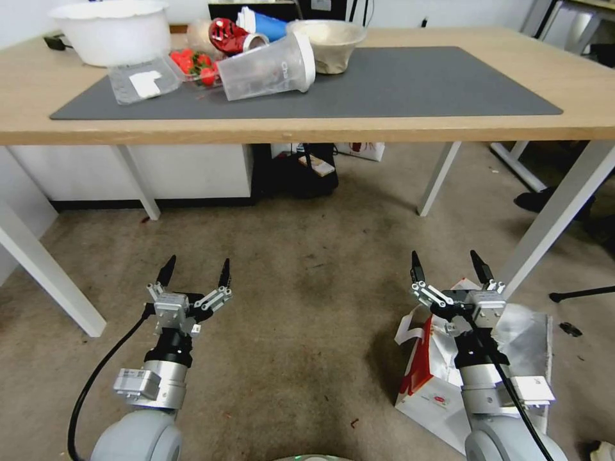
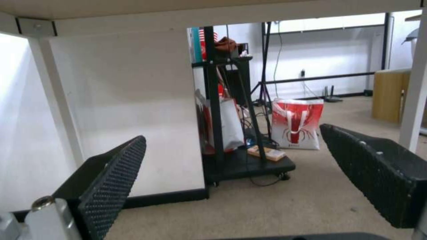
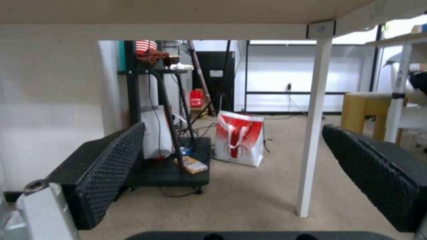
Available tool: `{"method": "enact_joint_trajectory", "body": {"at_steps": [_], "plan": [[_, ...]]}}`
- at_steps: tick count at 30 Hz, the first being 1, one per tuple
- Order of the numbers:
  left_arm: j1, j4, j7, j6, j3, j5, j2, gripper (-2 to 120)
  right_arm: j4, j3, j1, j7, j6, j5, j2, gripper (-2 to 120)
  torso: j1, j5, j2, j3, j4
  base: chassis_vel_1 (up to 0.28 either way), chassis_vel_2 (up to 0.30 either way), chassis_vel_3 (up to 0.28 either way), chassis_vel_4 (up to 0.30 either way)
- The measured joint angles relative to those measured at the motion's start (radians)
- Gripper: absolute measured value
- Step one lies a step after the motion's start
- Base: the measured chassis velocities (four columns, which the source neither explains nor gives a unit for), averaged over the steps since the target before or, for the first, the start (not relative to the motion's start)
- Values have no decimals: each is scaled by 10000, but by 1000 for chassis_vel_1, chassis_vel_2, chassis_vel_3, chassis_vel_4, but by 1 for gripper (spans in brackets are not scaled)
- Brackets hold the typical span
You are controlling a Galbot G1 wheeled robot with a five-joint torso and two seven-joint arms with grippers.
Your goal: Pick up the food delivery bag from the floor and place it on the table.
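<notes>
The food delivery bag [image 1: 426, 390] lies on the floor [image 1: 307, 288] at the lower right, showing red and white panels, silver foil lining and a white strap. My right arm reaches over it and hides its middle. The right gripper [image 1: 445, 259] is open and empty, with its fingertips just past the bag's far edge, pointing under the table [image 1: 192, 131]. To the left, my left gripper [image 1: 197, 266] hovers open and empty above bare carpet. The wrist views look out under the tabletop between the spread left fingers [image 2: 115, 173] and right fingers [image 3: 111, 166].
The dark mat [image 1: 416, 83] holds a tipped clear cup [image 1: 269, 64], strawberries [image 1: 195, 64], a clear box [image 1: 142, 80] and two bowls [image 1: 112, 29] [image 1: 327, 41]. White table legs [image 1: 439, 176] [image 1: 557, 211] stand ahead. Beyond them are a black cart [image 2: 245, 163] and another red-white bag [image 3: 240, 138].
</notes>
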Motion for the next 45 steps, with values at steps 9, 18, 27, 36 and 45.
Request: {"method": "enact_joint_trajectory", "body": {"at_steps": [9,18,27,36,45], "plan": [[-105,175,261,-604,-45,-309,18,99,45,117,100,54,-78,32,-76,100,0,0,27,0,0,0,0,0,0],[-116,204,299,-880,-79,-349,93,100,151,625,345,142,-370,452,-361,100,7,1,62,0,0,0,0,0,0],[-48,231,44,-678,-28,-232,190,100,9,1467,404,161,-502,571,-517,100,11,2,80,-1,0,0,0,0,0],[-93,376,-157,-471,-31,-239,278,100,-318,3013,313,-106,-798,1187,-715,100,14,2,93,-1,0,0,0,0,0],[-270,829,-138,-413,-5,-262,338,100,-1693,4410,460,-261,-551,1565,-995,100,16,2,103,-1,-1,0,0,0,0]]}}
